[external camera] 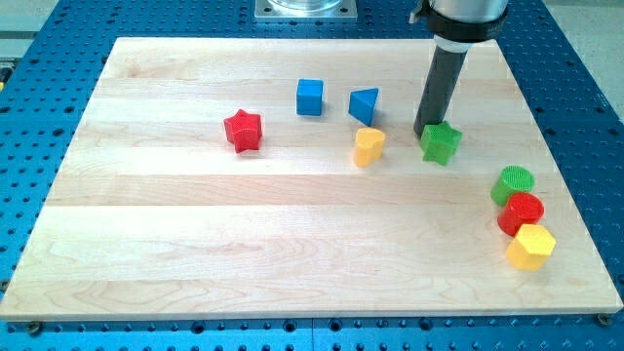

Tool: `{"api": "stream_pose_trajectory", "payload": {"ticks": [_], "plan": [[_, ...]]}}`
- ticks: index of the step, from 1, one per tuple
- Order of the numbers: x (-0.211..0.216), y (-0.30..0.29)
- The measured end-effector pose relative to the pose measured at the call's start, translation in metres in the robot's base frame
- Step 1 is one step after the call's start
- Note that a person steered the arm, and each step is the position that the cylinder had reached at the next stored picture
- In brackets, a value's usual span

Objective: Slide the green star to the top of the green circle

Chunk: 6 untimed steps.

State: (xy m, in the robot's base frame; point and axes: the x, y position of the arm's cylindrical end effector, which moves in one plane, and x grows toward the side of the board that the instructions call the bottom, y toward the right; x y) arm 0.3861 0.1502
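The green star (442, 142) lies on the wooden board (292, 244) in the view's upper right. The green circle (513, 183) lies to its lower right, near the board's right edge. My tip (423, 134) is at the star's upper left edge, touching or almost touching it. The dark rod rises from there toward the view's top.
A red circle (522, 213) and a yellow hexagon (531, 246) sit just below the green circle, close together. A yellow heart (368, 146), a blue triangle (365, 104), a blue cube (310, 97) and a red star (243, 130) lie left of the green star.
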Motion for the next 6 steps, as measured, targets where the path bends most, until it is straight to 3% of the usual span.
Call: {"api": "stream_pose_trajectory", "payload": {"ticks": [2,4,6], "plan": [[0.008,-0.028],[0.028,0.032],[0.059,-0.007]]}}
